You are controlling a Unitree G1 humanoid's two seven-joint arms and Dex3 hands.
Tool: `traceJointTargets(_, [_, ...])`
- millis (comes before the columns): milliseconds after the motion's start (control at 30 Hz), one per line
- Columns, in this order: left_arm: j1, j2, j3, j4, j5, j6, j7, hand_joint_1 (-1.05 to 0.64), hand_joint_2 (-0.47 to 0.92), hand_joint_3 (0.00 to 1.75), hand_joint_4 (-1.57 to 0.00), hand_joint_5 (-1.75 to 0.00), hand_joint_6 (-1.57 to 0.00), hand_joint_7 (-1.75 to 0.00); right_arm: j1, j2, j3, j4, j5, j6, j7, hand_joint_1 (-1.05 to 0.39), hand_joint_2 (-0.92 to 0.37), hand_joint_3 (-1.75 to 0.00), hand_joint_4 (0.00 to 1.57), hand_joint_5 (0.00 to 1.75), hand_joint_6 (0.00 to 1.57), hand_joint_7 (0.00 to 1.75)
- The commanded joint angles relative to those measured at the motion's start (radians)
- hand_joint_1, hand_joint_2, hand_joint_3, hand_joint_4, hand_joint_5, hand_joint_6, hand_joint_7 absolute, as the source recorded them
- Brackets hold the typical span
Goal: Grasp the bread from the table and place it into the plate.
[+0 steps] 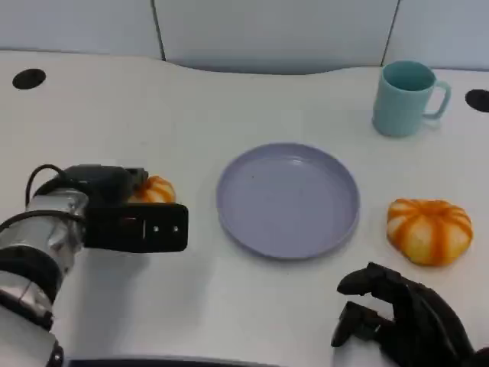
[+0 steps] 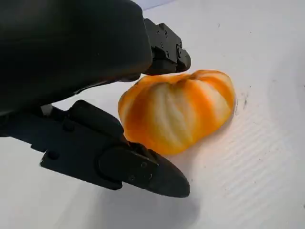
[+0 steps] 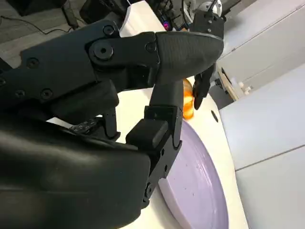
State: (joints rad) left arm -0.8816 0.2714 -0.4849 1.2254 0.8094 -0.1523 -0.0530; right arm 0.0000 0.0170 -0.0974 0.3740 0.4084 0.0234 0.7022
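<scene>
A small orange-and-white striped bread (image 1: 158, 189) lies on the white table left of the lavender plate (image 1: 288, 200). My left hand (image 1: 126, 183) sits over it. In the left wrist view the bread (image 2: 178, 109) rests on the table between an upper finger (image 2: 167, 50) and the thumb (image 2: 133, 164), both spread open. A second, larger bread (image 1: 428, 229) lies right of the plate. My right hand (image 1: 397, 317) hangs at the front right with fingers curled in, holding nothing. In the right wrist view the plate (image 3: 200, 176) lies beyond those fingers, with a glimpse of the bread (image 3: 187, 101).
A teal mug (image 1: 405, 98) stands at the back right, behind the plate. Two dark round holes (image 1: 29, 78) mark the table's far corners. A light wall panel runs along the back edge.
</scene>
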Motion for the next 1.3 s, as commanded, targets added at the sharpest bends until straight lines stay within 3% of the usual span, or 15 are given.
traceJointTargets(33, [-0.042, -0.019, -0.024, 0.045, -0.009, 0.023, 0.024, -0.83, 0.84, 0.00, 0.00, -0.30, -0.15, -0.01, 0.013, -0.012, -0.007, -0.010, 0.015, 0.003, 0.009, -0.51, -0.92, -0.41, 0.72, 1.35, 0.73, 0.94])
traceJointTargets(567, [-0.056, -0.055, -0.108, 0.115, 0.010, 0.092, 0.063, -0.78, 0.81, 0.00, -0.09, -0.28, -0.20, -0.03, 0.053, -0.012, -0.005, -0.067, 0.020, 0.043, -0.007, -0.51, -0.92, -0.38, 0.73, 1.33, 0.74, 0.94])
traceJointTargets(767, [-0.023, -0.052, -0.104, 0.124, -0.011, 0.082, 0.111, -0.63, 0.74, 0.00, -0.25, -0.36, -0.39, -0.10, 0.070, -0.014, -0.005, -0.097, 0.034, 0.060, -0.001, -0.50, -0.92, -0.39, 0.74, 1.32, 0.75, 0.93])
traceJointTargets(833, [-0.008, -0.049, -0.096, 0.122, -0.022, 0.069, 0.146, -0.55, 0.74, 0.00, -0.24, -0.78, -0.50, -0.24, 0.073, -0.016, -0.007, -0.099, 0.042, 0.059, 0.008, -0.50, -0.92, -0.40, 0.74, 1.32, 0.74, 0.92])
traceJointTargets(867, [0.000, -0.049, -0.094, 0.122, -0.026, 0.064, 0.173, -0.50, 0.75, 0.00, -0.22, -1.05, -0.47, -0.46, 0.076, -0.017, -0.006, -0.105, 0.040, 0.057, 0.005, -0.50, -0.92, -0.40, 0.74, 1.31, 0.74, 0.92])
traceJointTargets(900, [0.006, -0.048, -0.094, 0.123, -0.028, 0.060, 0.194, -0.44, 0.75, 0.00, -0.22, -1.20, -0.38, -0.67, 0.080, -0.017, -0.004, -0.110, 0.038, 0.054, 0.002, -0.50, -0.92, -0.40, 0.74, 1.31, 0.74, 0.92])
traceJointTargets(967, [0.015, -0.048, -0.100, 0.124, -0.027, 0.055, 0.231, -0.36, 0.77, 0.01, -0.23, -1.34, -0.27, -0.94, 0.085, -0.019, -0.001, -0.116, 0.034, 0.047, 0.002, -0.51, -0.92, -0.41, 0.74, 1.32, 0.74, 0.92])
traceJointTargets(1133, [0.031, -0.044, -0.128, 0.129, -0.005, 0.050, 0.316, -0.25, 0.79, 0.01, -0.36, -1.52, -0.27, -1.02, 0.093, -0.021, 0.002, -0.122, 0.035, 0.032, 0.014, -0.51, -0.92, -0.44, 0.72, 1.36, 0.72, 0.95])
traceJointTargets(1200, [0.031, -0.039, -0.141, 0.130, 0.003, 0.039, 0.336, -0.24, 0.81, 0.02, -0.53, -1.70, -0.34, -1.45, 0.096, -0.022, 0.002, -0.129, 0.037, 0.043, 0.010, -0.50, -0.92, -0.44, 0.72, 1.37, 0.72, 0.95])
traceJointTargets(1300, [0.030, -0.035, -0.142, 0.130, -0.003, 0.029, 0.345, -0.29, 0.85, 0.04, -0.59, -1.73, -0.48, -1.44, 0.097, -0.021, 0.003, -0.131, 0.035, 0.037, 0.009, -0.50, -0.92, -0.44, 0.72, 1.37, 0.72, 0.95])
